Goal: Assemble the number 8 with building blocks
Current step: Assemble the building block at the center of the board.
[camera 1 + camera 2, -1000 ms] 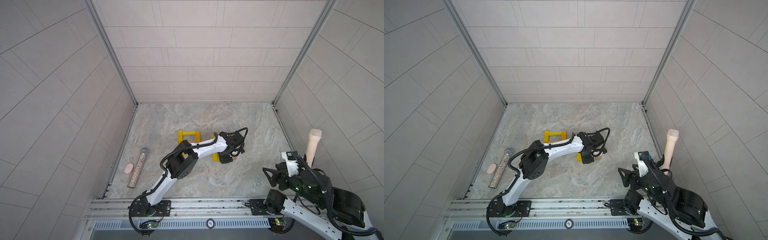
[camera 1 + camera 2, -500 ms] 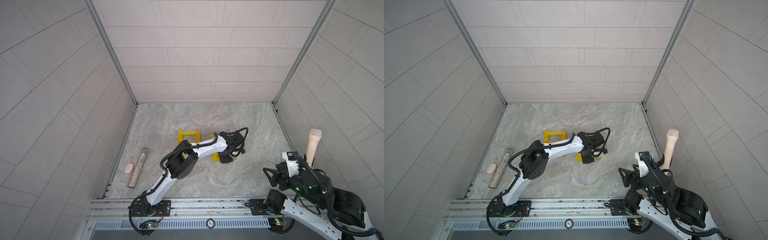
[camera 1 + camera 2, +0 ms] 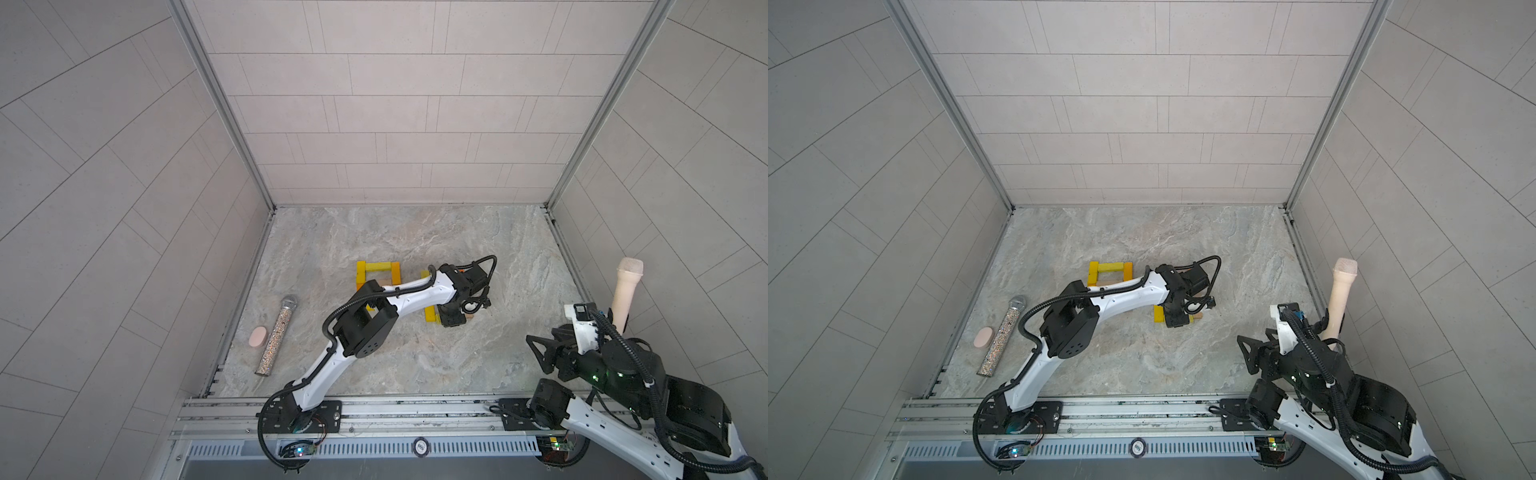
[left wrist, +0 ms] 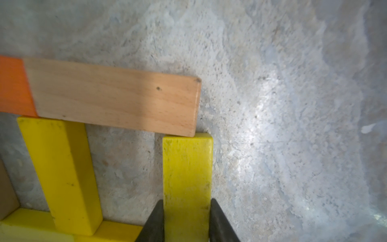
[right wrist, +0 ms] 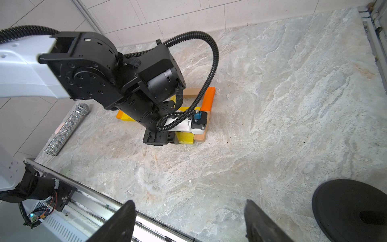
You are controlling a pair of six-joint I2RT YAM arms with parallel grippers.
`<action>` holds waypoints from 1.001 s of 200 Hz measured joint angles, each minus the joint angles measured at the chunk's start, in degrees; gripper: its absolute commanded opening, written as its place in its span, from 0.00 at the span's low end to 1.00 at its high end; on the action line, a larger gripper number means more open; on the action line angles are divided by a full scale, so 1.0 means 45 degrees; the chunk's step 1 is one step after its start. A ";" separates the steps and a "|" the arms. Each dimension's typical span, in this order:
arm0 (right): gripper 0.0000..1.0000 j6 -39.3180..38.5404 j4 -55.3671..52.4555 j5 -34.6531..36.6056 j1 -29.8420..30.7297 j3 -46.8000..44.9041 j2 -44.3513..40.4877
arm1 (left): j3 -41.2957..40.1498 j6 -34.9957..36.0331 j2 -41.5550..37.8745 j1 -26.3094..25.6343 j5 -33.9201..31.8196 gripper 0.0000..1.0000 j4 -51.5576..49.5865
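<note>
While the right fingers [image 5: 117, 224] stand apart, the left fingers [image 4: 155, 222] clamp a yellow block [image 4: 187, 167] touching a tan block [image 4: 115, 98]

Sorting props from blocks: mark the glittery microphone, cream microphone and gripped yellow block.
glittery microphone [image 3: 276, 334]: in a top view, barrel.
cream microphone [image 3: 1338, 303]: in a top view, handle.
gripped yellow block [image 4: 186, 167]: left wrist view, top face.

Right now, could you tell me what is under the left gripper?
A yellow block, held by the left gripper, ending at a tan bar. In both top views the gripper covers most of it.
</note>
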 measured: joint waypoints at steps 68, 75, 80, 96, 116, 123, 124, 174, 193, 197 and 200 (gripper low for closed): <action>0.82 0.0044 0.0000 0.0000 0.0000 0.0000 0.0000 | 0.0005 0.0136 0.0175 0.0083 -0.0068 0.40 0.0019; 0.82 0.0049 0.0000 0.0000 -0.0005 0.0000 0.0000 | 0.0005 0.0146 0.0185 0.0083 -0.0102 0.40 0.0019; 0.82 0.0049 0.0005 -0.0005 -0.0005 0.0000 0.0000 | 0.0005 0.0160 0.0189 0.0083 -0.0117 0.40 0.0015; 0.82 0.0049 0.0005 0.0000 0.0000 0.0000 0.0000 | 0.0000 0.0185 0.0189 0.0107 -0.0194 0.38 0.0019; 0.82 0.0049 0.0000 0.0000 0.0000 0.0000 0.0000 | 0.0005 0.0194 0.0189 0.0136 -0.0291 0.38 0.0015; 0.82 0.0049 0.0005 0.0000 -0.0005 0.0000 0.0000 | 0.0005 0.0194 0.0189 0.0146 -0.0321 0.38 0.0024; 0.82 0.0049 0.0005 -0.0005 0.0000 0.0000 0.0000 | 0.0005 0.0194 0.0189 0.0146 -0.0325 0.38 0.0029; 0.82 0.0049 0.0005 -0.0005 -0.0005 -0.0010 0.0000 | 0.0005 0.0194 0.0194 0.0219 -0.0403 0.39 0.0092; 0.82 0.0049 0.0010 -0.0010 -0.0005 -0.0034 0.0000 | 0.0005 0.0199 0.0194 0.0219 -0.0432 0.40 0.0126; 0.82 0.0049 0.0015 -0.0005 -0.0005 -0.0044 0.0000 | 0.0010 0.0199 0.0194 0.0219 -0.0437 0.41 0.0131; 0.82 0.0049 0.0019 -0.0005 0.0000 -0.0049 0.0000 | 0.0015 0.0209 0.0194 0.0223 -0.0432 0.41 0.0136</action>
